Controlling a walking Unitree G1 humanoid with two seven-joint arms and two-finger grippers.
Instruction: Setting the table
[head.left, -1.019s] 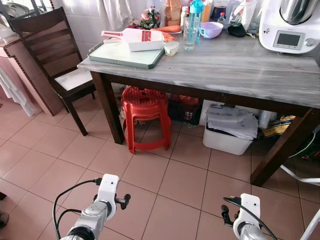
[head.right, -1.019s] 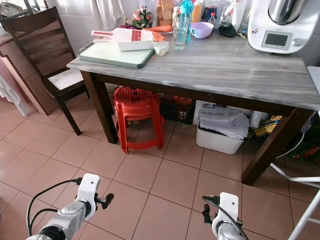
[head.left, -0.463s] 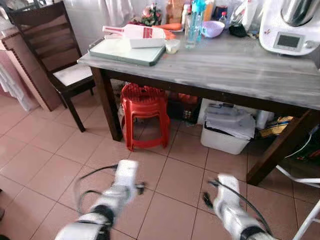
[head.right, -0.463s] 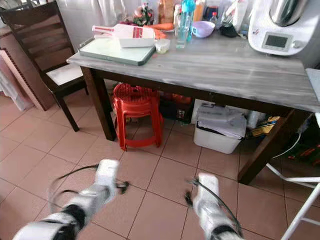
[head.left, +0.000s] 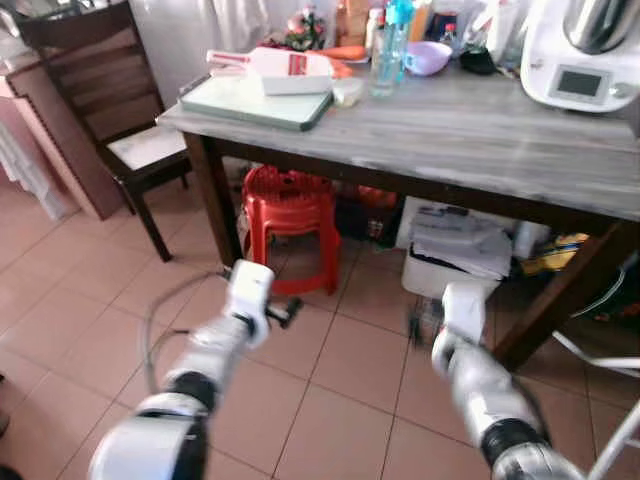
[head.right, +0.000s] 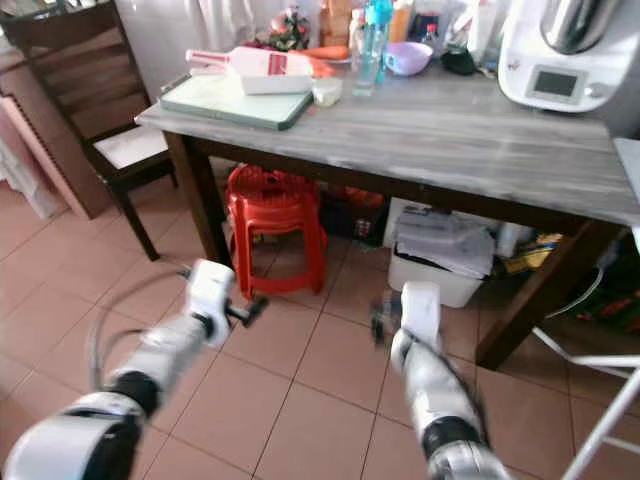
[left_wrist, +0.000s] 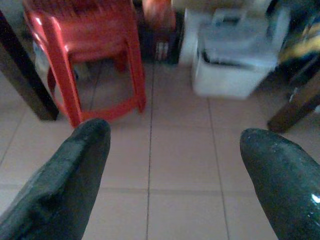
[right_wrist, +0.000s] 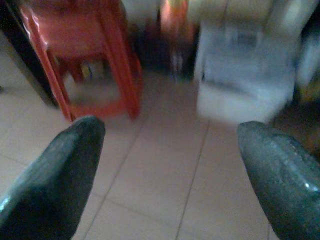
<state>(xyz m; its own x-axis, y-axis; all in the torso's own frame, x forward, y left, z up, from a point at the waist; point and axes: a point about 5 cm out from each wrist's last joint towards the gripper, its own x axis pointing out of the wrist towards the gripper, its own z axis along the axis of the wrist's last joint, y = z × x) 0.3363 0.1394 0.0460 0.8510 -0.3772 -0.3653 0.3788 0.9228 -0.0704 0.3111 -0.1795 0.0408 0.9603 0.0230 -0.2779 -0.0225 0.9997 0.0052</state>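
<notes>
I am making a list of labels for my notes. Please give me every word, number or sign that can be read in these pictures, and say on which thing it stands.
No text can be read in these pictures.
Kitchen machine: its grey display shows nothing legible.
White slicer on the tray: a red patch, possibly print, too blurred to read.
Bottles and packets at the back of the table: labels too small and blurred.
</notes>
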